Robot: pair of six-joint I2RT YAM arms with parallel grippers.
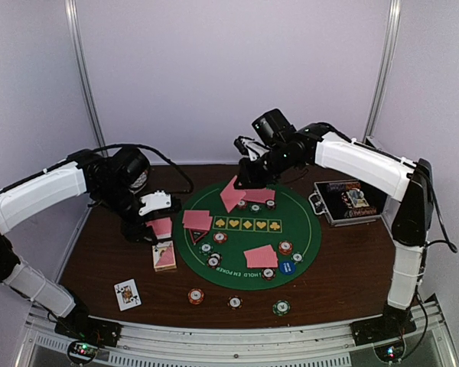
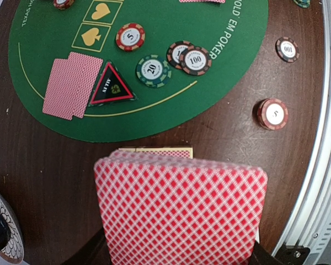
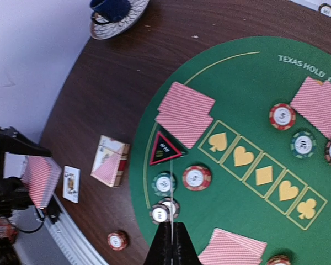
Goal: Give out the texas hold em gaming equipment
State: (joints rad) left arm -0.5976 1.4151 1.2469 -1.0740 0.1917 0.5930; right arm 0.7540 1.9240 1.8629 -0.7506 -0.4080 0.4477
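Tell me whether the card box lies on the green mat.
No, the card box lies on the table, beside the mat.

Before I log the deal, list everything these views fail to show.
- Left wrist view: the red-diamond-backed cards held in the left gripper hide its jaws and most of the cream-edged card box below. Their count and faces are hidden.
- Right wrist view: the pink-backed card in the right gripper shows edge-on only, so its face is unseen.
- Right wrist view: the dark blue cup is cut off by the top edge.
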